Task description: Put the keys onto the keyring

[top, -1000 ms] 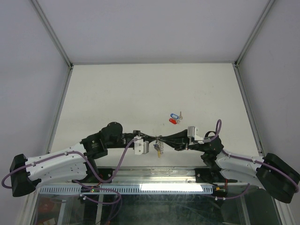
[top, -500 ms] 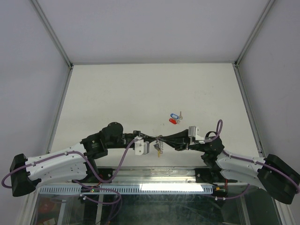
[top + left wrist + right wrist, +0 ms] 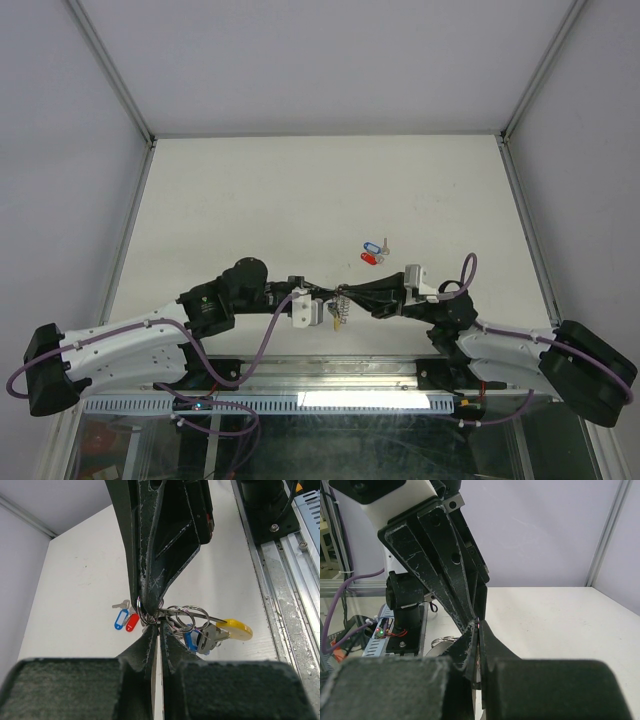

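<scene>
Left gripper (image 3: 156,630) and right gripper (image 3: 477,628), each pressed shut, pinch the keyring (image 3: 189,616) between their meeting tips. The pair has edged slightly rightward in the last second. Two loose keys (image 3: 370,252) lie beyond them on the tabletop (image 3: 250,200), apparently yet to be threaded.

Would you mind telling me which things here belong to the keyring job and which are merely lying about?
Job: keyring, hanging key, blue-tagged key, red-tagged key, left gripper, right gripper, both pinching the ring.
Not the job: table, purple cables, metal rail.
</scene>
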Controlling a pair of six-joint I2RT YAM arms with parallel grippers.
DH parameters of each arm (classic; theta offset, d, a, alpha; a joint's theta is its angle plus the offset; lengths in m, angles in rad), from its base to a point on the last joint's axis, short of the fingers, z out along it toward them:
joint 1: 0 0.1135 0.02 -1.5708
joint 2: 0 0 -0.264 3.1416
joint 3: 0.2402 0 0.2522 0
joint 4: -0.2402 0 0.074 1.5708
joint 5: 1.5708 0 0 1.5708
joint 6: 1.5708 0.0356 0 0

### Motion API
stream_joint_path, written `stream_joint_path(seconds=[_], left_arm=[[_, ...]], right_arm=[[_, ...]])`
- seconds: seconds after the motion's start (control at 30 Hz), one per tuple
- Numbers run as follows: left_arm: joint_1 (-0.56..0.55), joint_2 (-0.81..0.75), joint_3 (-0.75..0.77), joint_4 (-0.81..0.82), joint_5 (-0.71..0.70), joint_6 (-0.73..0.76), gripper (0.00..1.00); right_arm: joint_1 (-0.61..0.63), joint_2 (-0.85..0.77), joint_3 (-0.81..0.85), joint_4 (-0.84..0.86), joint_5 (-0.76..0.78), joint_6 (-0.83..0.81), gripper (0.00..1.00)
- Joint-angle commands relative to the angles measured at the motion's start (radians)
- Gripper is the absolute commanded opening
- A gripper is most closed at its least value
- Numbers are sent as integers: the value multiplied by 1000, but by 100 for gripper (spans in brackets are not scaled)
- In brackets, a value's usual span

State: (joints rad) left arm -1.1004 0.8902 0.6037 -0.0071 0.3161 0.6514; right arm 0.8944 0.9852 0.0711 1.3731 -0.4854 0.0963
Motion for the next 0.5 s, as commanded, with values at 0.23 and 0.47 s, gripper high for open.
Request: stream_joint_path(seconds=[0.23,0.47], left_arm=[[-9,-8,26,17,44,-8,0],[-10,-34,18,47,19,-27,12]], right_arm=[[-2,-23,23,140,135,-27,0],[-2,-41,18,117,80,-38,0]])
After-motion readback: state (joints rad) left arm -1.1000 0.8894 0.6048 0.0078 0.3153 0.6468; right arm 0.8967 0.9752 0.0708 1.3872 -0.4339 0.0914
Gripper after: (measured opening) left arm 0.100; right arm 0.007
